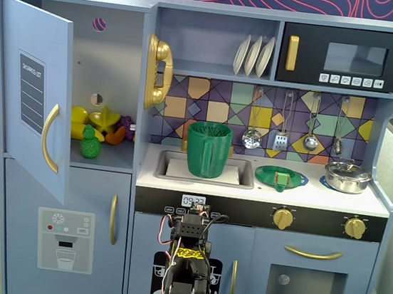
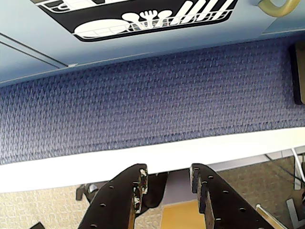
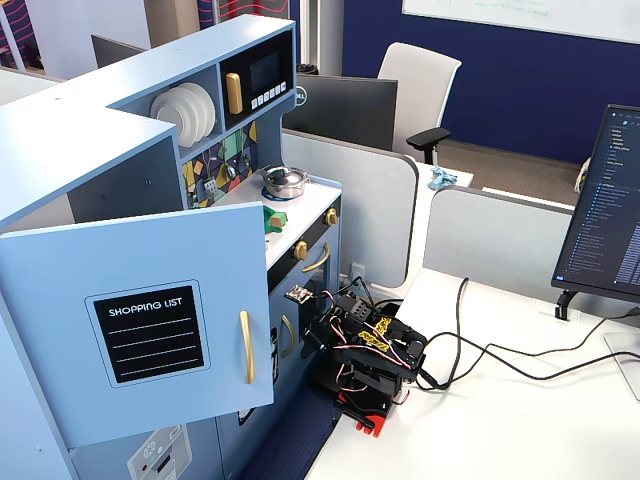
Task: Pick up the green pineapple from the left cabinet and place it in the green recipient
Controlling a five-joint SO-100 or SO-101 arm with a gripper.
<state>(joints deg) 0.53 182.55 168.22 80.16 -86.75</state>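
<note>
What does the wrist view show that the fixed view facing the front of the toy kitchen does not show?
Only the wrist view shows the gripper close up: its two dark fingers stand apart with nothing between them, above a blue woven mat and a white edge. Only the front fixed view shows the green pineapple inside the open left cabinet, and the green recipient standing in the sink. Both show the pale blue kitchen front and a gold handle.
</note>
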